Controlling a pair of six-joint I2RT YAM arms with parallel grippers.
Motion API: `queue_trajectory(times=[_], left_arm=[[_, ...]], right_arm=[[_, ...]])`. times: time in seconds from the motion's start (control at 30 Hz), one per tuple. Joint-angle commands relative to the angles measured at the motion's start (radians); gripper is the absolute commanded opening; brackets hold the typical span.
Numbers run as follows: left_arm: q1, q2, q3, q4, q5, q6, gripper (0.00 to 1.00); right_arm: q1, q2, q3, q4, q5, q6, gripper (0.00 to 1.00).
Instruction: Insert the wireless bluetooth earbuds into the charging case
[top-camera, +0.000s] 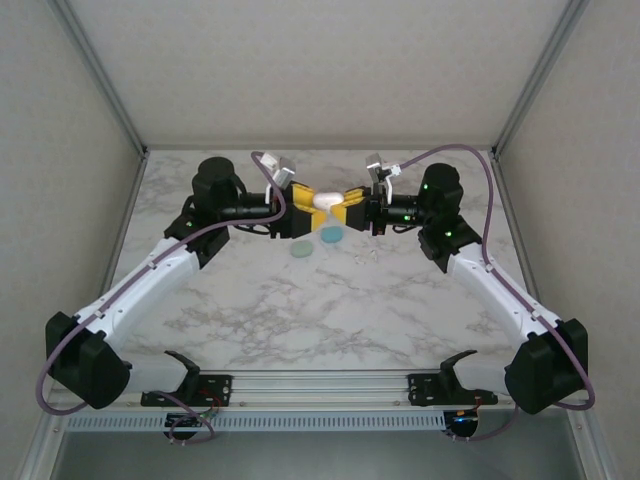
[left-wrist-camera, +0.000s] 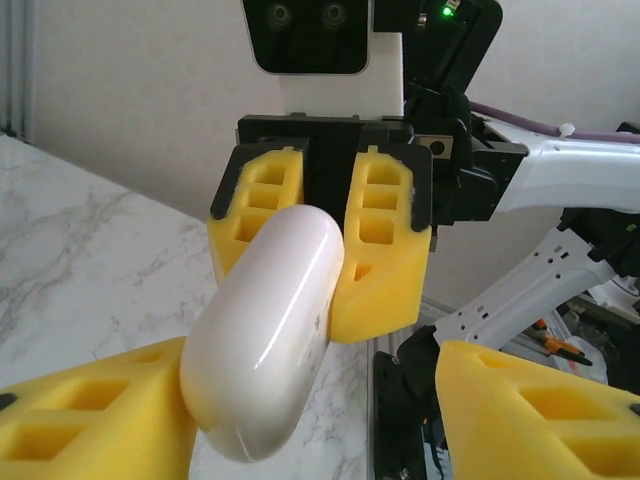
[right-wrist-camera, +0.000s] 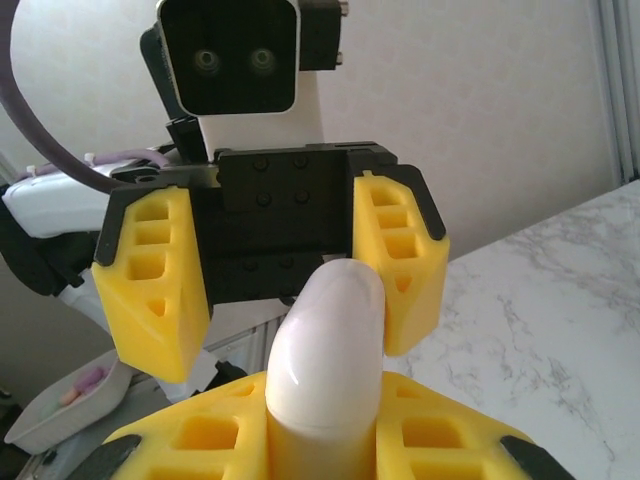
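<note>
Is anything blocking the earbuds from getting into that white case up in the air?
Yes: the white case looks shut, no opening showing, so nothing can go in yet. The right fingers pinch it above the table.

Grey-veined marble table (top-camera: 300, 320), plain pale back wall (top-camera: 320, 60), small white tray (right-wrist-camera: 48, 425)

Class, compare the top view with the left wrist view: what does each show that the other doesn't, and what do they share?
Top: a teal item and a mint item lying on the table below the raised case. Left wrist: the right gripper clamped on the case's far end, the left gripper open around its near end. Both: case, marble table, yellow fingers of both grippers.
</note>
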Motion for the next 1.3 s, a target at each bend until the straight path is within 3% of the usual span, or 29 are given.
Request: queue_trajectory(times=[0.0, 0.1, 0.23, 0.6, 0.83, 0.93, 1.03, 1.27], left_arm=[[-0.016, 0.003, 0.040, 0.055, 0.049, -0.030, 0.54], [-0.018, -0.002, 0.044, 0.055, 0.045, -0.024, 0.42], [-0.023, -0.003, 0.046, 0.067, 0.043, -0.026, 0.34], [-0.053, 0.005, 0.062, 0.072, 0.053, -0.019, 0.36], [-0.057, 0.006, 0.090, -0.036, 0.043, 0.058, 0.21], [-0.055, 0.005, 0.115, -0.132, 0.029, 0.131, 0.14], [-0.055, 0.006, 0.133, -0.202, 0.003, 0.181, 0.13], [-0.053, -0.027, 0.144, -0.395, -0.182, 0.359, 0.11]], right_arm=[[0.009, -0.033, -0.002, 0.074, -0.005, 0.025, 0.12], [0.010, -0.038, -0.003, 0.073, -0.003, 0.027, 0.12], [0.011, -0.035, -0.002, 0.076, -0.006, 0.044, 0.12], [0.019, -0.025, -0.002, 0.089, 0.008, 0.071, 0.12], [0.019, -0.021, 0.004, 0.017, 0.059, 0.048, 0.15], [0.018, -0.013, 0.033, -0.088, 0.092, 0.017, 0.20], [0.018, -0.004, 0.065, -0.176, 0.096, -0.005, 0.23], [0.018, -0.024, 0.124, -0.409, 0.222, -0.042, 0.47]])
